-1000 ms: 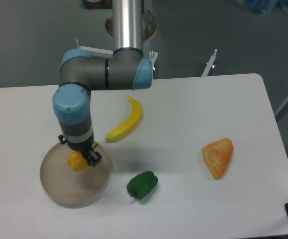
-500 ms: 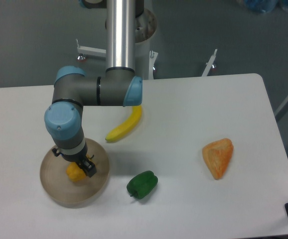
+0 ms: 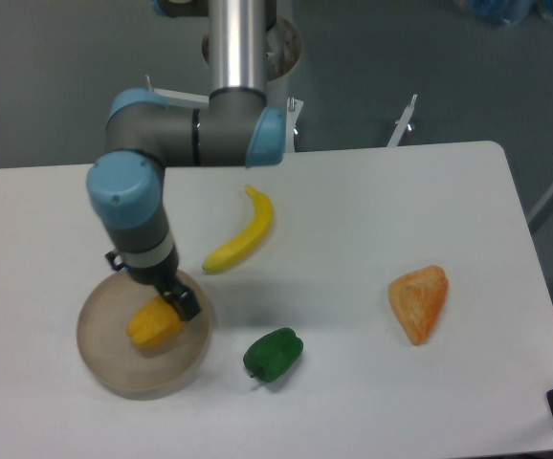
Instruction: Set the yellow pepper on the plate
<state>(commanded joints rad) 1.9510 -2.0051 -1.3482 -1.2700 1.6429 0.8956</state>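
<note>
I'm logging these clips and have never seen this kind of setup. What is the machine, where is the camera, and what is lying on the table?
One fixed camera looks down on a white table from the front. The grey and blue machine is a robot arm; its gripper is the small dark two-finger tool at the tip. It sits right at the yellow pepper, which lies inside the plate. Whether the gripper is gripping or has let go cannot be told from here. Elsewhere on the table lie a banana, a green pepper and an orange wedge.
</note>
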